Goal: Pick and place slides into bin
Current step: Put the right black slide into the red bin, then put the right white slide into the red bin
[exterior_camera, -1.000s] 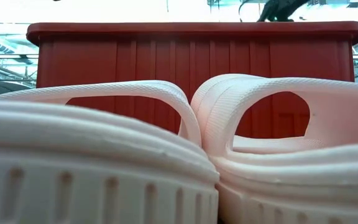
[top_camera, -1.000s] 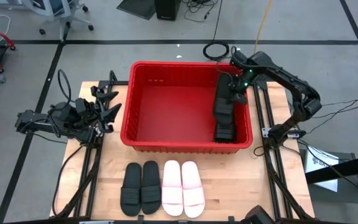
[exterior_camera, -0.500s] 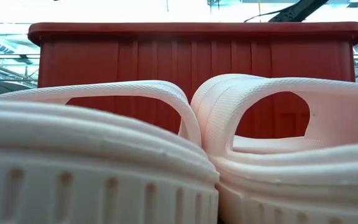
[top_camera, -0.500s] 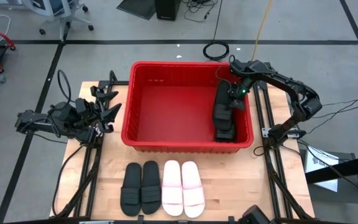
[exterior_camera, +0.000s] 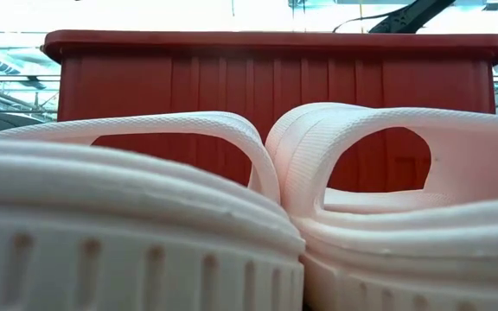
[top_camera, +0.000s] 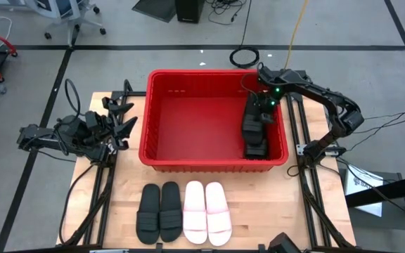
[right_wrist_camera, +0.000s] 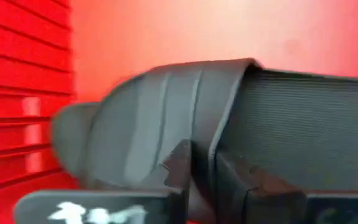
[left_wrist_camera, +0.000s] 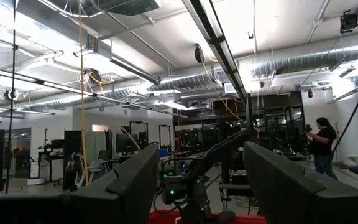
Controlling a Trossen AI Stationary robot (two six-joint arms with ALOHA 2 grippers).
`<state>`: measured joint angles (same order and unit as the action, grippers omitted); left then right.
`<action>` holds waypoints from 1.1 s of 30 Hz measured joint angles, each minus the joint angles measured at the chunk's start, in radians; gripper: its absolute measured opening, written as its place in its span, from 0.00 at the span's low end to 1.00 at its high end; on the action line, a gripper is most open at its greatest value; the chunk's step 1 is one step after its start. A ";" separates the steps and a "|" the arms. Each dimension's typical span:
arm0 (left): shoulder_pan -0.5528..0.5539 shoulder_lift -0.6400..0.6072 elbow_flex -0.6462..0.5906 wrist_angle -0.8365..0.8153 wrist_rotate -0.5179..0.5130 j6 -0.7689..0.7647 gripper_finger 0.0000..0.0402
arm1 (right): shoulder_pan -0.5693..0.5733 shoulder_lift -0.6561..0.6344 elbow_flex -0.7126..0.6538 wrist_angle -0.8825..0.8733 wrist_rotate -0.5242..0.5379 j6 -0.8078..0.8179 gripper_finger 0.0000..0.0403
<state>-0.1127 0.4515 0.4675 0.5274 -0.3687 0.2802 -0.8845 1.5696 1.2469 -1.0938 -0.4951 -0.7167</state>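
A matte black ribbed-strap slide sandal (top_camera: 253,130) lies inside the large red plastic bin (top_camera: 162,146), against its right wall, long axis along that wall. The right pincer (top_camera: 264,104), fingers nearly together on its strap, sits at the sandal's middle. Outside the bin's left wall the left pincer (top_camera: 121,121) waits, fingers wide.

An industrial lab or workshop: exposed silver ducting (left_wrist_camera: 303,62) and conduit run under an open ceiling, a wooden bench (top_camera: 259,204) stands on grey concrete floor (top_camera: 118,28) marked with dark tape, and a person (left_wrist_camera: 322,144) stands far off among equipment racks.
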 joint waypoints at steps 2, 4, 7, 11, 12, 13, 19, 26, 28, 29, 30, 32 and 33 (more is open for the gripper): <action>0.000 0.000 0.000 0.000 0.000 0.000 0.60 | 0.015 0.000 0.000 0.011 0.069 0.027 0.14; 0.000 0.000 0.000 0.000 0.000 0.004 0.60 | 0.030 0.000 0.000 0.021 0.150 0.035 0.18; 0.000 0.000 0.000 0.000 0.000 0.006 0.60 | 0.047 0.000 0.000 0.047 0.216 0.044 0.24; 0.000 0.000 0.000 0.000 0.000 0.006 0.60 | 0.058 -0.007 0.000 0.079 0.241 0.046 0.33; 0.000 0.000 0.000 0.000 0.000 0.006 0.60 | 0.058 -0.010 0.000 0.085 0.241 0.045 0.35; 0.000 0.000 0.000 0.000 0.000 0.006 0.60 | 0.061 -0.013 0.000 0.087 0.246 0.045 0.36; 0.000 0.000 0.000 0.000 0.000 0.006 0.60 | 0.062 -0.063 0.000 0.107 0.383 0.047 0.47; 0.000 0.000 0.000 0.000 0.000 0.010 0.60 | 0.062 -0.165 0.000 0.211 0.400 0.075 0.55; 0.000 0.000 0.000 0.000 0.000 0.011 0.60 | 0.069 -0.190 0.000 0.252 0.396 0.094 0.56; 0.000 0.000 0.000 0.000 0.000 0.011 0.60 | 0.073 -0.202 0.000 0.268 0.396 0.100 0.56; 0.000 0.000 0.000 0.000 0.000 0.011 0.60 | 0.077 -0.215 0.000 0.287 0.394 0.104 0.57; 0.000 0.000 0.000 0.000 0.000 0.013 0.60 | 0.093 -0.237 0.000 0.331 0.393 0.105 0.57; 0.000 0.000 0.000 0.000 0.000 0.013 0.60 | 0.102 -0.246 0.000 0.356 0.393 0.108 0.56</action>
<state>-0.1127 0.4512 0.4675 0.5274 -0.3691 0.2936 -0.7825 1.3239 1.2472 -0.7382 -0.1017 -0.6084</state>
